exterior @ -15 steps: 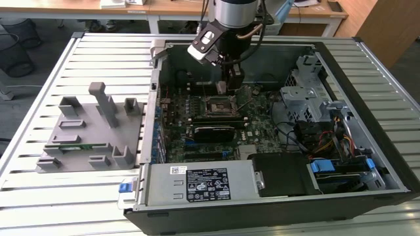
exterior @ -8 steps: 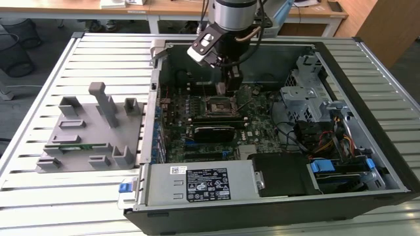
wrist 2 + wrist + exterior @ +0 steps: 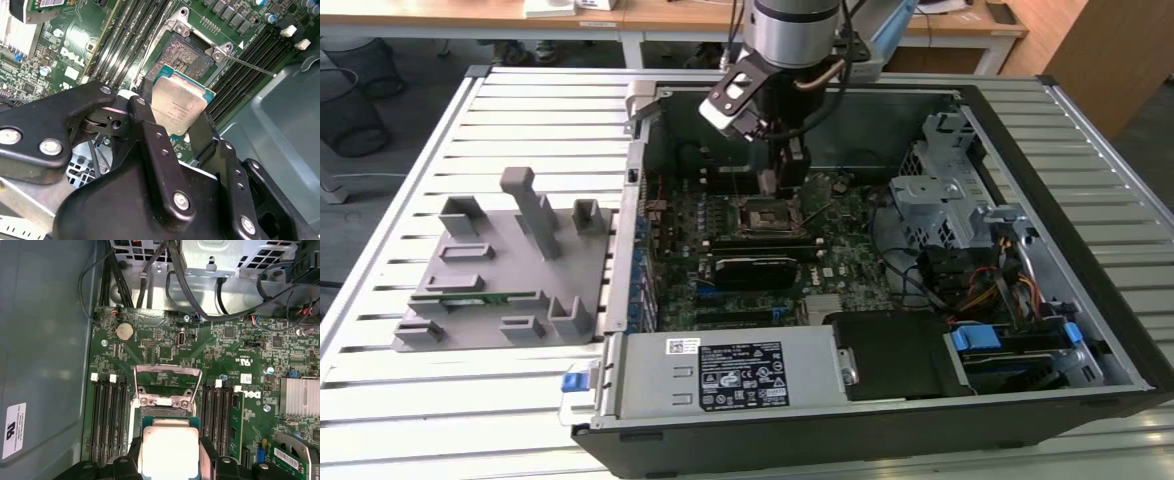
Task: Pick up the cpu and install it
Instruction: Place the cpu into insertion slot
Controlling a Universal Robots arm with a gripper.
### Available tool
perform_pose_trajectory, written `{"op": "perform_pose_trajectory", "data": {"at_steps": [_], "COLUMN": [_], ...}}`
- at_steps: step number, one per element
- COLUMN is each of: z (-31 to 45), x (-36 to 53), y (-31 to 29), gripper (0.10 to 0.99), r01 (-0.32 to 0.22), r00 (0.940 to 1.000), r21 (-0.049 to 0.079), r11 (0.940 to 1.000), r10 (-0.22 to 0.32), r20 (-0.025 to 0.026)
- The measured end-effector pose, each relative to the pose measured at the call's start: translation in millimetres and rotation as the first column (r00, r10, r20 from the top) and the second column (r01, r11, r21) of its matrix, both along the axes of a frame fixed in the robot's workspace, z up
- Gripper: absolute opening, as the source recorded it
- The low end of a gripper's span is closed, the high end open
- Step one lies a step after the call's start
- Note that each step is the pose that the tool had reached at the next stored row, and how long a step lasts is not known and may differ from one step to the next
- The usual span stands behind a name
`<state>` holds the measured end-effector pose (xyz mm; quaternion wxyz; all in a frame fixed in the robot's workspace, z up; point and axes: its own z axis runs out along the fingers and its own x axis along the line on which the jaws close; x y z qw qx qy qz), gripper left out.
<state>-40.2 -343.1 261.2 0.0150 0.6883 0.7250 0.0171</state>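
Jaws over cpu (image 3: 177, 102) sides, socket (image 3: 191, 51) half-hidden

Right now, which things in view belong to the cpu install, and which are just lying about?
Job: cpu, clamped in the tool; open socket.
Lying about: grey fixture tray; power supply; drive cage; coin battery; heatsink.

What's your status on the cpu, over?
Tool shut on cpu. Held near open socket, not seated. Nothing between; retention frame raised.
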Motion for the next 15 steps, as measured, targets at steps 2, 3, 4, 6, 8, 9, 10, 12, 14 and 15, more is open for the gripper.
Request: {"op": "perform_pose_trajectory", "data": {"at_steps": [2, 3, 4, 6, 8, 9, 10, 12, 14, 15], "z": [-1.8, -2.6, -3.3, -4.8, -7.0, -8.4, -10.0, -13.1, -15.9, -17.7], "x": [-0.9, -1.3, -1.6, -1.8, -1.9, -1.9, -1.9, -2.2, -2.9, -3.3], "y": [0.2, 0.3, 0.3, 0.5, 0.9, 1.1, 1.3, 1.6, 1.7, 1.7], "gripper": [0.533, 0.533, 0.533, 0.533, 0.533, 0.533, 0.533, 0.533, 0.533, 0.533], "r01": [0.001, 0.002, 0.003, 0.004, 0.005, 0.005, 0.006, 0.006, 0.006, 0.006], "r00": [1.0000, 1.0000, 1.0000, 1.0000, 1.0000, 1.0000, 1.0000, 1.0000, 1.0000, 1.0000], "r21": [0.000, 0.000, 0.000, 0.000, 0.000, 0.000, 0.000, 0.000, 0.000, 0.000], "r11": [1.0000, 1.0000, 1.0000, 1.0000, 1.0000, 1.0000, 1.0000, 1.0000, 1.0000, 1.0000], "r10": [-0.001, -0.002, -0.003, -0.004, -0.005, -0.005, -0.006, -0.006, -0.006, -0.006], "r20": [0.0001, 0.0003, 0.0004, 0.0005, 0.0005, 0.0005, 0.0006, 0.0005, 0.0005, 0.0005]}}
